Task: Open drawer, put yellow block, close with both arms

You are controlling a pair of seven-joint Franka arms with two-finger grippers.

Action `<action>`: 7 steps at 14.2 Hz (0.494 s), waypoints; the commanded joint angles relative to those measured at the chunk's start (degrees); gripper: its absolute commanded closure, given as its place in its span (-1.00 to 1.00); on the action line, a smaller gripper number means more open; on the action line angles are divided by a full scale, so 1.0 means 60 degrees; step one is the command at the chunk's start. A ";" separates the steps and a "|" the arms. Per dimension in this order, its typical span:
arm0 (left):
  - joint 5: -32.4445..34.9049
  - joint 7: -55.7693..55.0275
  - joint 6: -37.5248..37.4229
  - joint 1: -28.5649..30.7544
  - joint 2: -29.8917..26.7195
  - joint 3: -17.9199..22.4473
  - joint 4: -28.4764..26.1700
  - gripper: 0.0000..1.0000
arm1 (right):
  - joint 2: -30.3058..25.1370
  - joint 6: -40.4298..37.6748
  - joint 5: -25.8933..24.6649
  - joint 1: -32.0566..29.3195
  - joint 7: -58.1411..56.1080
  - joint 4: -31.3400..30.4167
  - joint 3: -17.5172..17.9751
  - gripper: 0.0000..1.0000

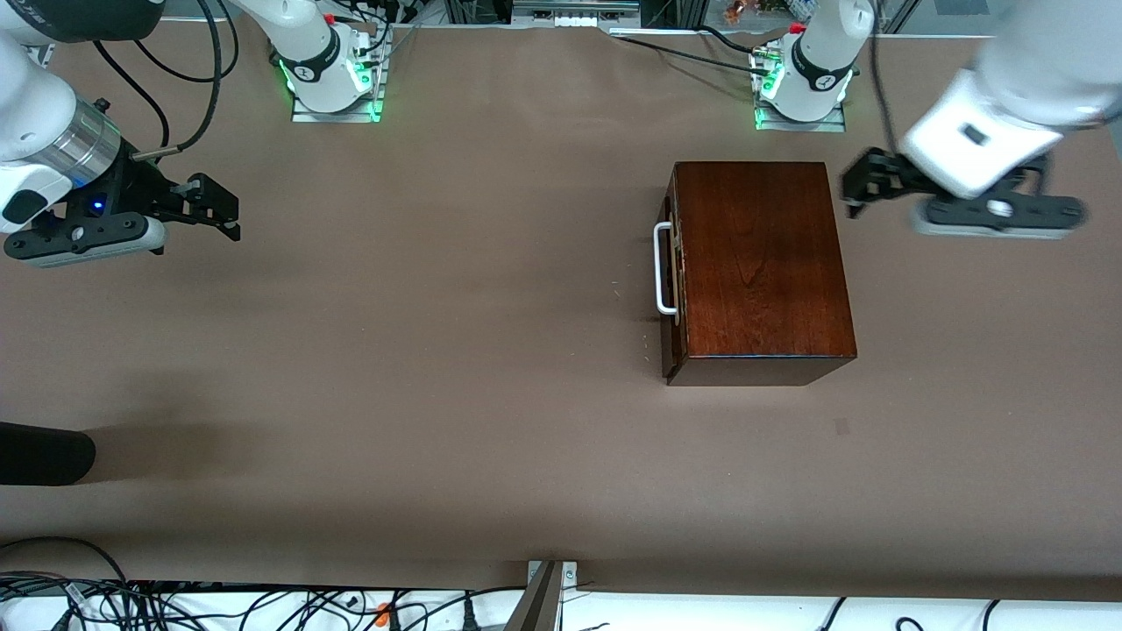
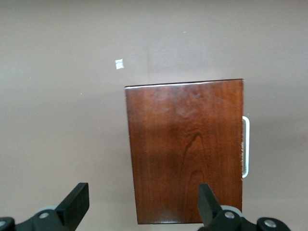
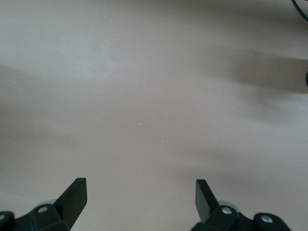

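Reddish-brown glossy box (image 1: 763,263), white handle (image 1: 662,268), brown table (image 1: 394,350); black tools, apparently.

Even, bright overhead light. Soft shadows lie on the table (image 1: 491,456) under the arms; the box (image 1: 763,263) top shows mild glare. The left gripper (image 1: 863,188) is motion-blurred.

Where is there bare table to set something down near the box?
Bare table spreads from the drawer's white handle toward the right claw, and nearer the front camera than the wooden box. It is tighter between the box and the left claw, open above the box's corner.
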 commanded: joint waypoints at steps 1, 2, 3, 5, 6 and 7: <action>-0.0373 -0.0083 0.0202 0.0123 -0.0521 0.0362 -0.0819 -1.00 | 0.0035 -0.0059 -0.0112 -0.0029 -0.0018 0.0142 0.0015 -1.00; -0.0607 0.0005 0.0363 0.0123 -0.0695 0.0727 -0.1125 -1.00 | 0.0035 -0.0073 -0.0112 -0.0029 -0.0018 0.0156 0.0015 -1.00; -0.0812 0.0339 0.0611 0.0123 -0.0958 0.1021 -0.1577 -1.00 | 0.0035 -0.0059 -0.0112 -0.0029 -0.0018 0.0142 0.0015 -1.00; -0.1091 0.1028 0.1458 0.0123 -0.1704 0.1563 -0.2835 -1.00 | 0.0035 -0.0073 -0.0112 -0.0029 -0.0018 0.0142 0.0015 -1.00; -0.1107 0.1118 0.1753 0.0123 -0.1954 0.1624 -0.3277 -1.00 | 0.0035 -0.0073 -0.0112 -0.0029 -0.0018 0.0142 0.0015 -1.00; -0.1107 0.1119 0.1872 0.0123 -0.2059 0.1625 -0.3484 -1.00 | 0.0035 -0.0073 -0.0112 -0.0029 -0.0018 0.0142 0.0015 -1.00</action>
